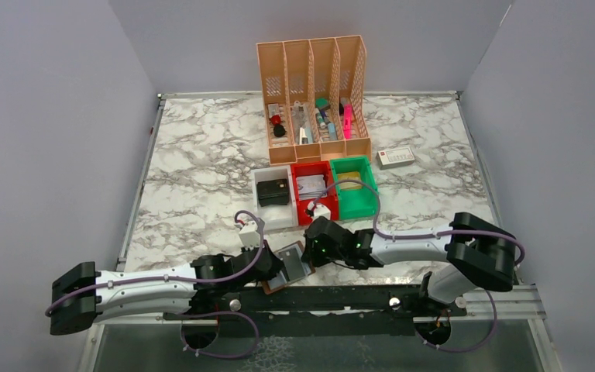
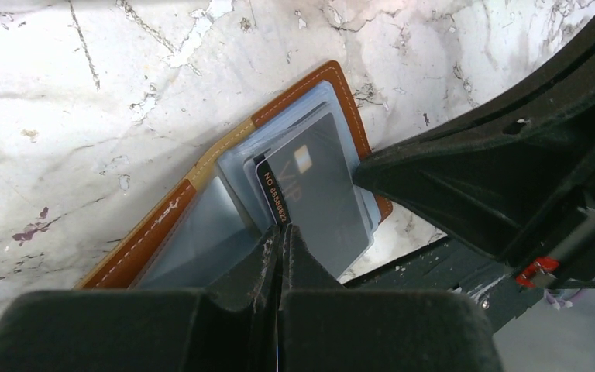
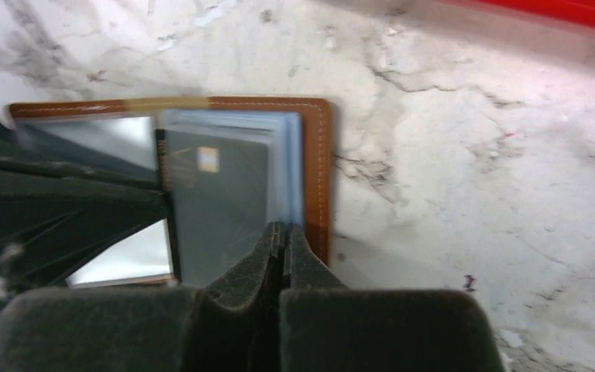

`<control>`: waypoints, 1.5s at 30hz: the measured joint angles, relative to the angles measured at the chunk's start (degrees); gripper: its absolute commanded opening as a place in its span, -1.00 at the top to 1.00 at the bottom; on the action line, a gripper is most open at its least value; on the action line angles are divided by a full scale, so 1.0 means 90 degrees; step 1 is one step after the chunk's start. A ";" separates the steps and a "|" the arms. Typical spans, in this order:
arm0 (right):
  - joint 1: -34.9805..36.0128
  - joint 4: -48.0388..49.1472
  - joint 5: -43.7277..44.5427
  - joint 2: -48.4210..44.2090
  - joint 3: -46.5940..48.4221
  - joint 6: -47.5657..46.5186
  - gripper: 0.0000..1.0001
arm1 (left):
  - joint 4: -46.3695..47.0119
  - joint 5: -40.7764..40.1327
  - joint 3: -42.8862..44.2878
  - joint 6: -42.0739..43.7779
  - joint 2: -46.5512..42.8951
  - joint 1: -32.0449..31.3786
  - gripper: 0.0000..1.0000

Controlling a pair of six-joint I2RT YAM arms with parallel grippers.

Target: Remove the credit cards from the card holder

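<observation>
On the marble table (image 1: 201, 155), by its near edge, the card holder (image 2: 147, 240) lies open, the credit cards (image 2: 318, 194) tucked in its sleeves. The left gripper (image 2: 280, 242) and right gripper (image 3: 283, 236) both have their fingers pressed together, tips at the cards. Whether either one pinches a card cannot be told.

The dark credit card (image 2: 314, 194) bears orange print: "NO" and a run of eights. I read nothing else.
</observation>
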 measured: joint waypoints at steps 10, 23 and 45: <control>-0.0005 -0.0255 0.0410 0.0092 0.0078 -0.0172 0.99 | -0.0658 -0.0032 0.0306 -0.0066 -0.0289 -0.0002 1.00; -0.0007 -0.0607 0.0583 -0.0158 0.0051 -0.0240 0.96 | -0.1069 -0.0029 0.0306 -0.0138 -0.0568 -0.0002 1.00; -0.0036 -0.0277 -0.1270 -0.0216 0.0102 -0.1054 0.54 | -0.0665 -0.0019 0.0313 -0.0085 0.0289 -0.0002 0.98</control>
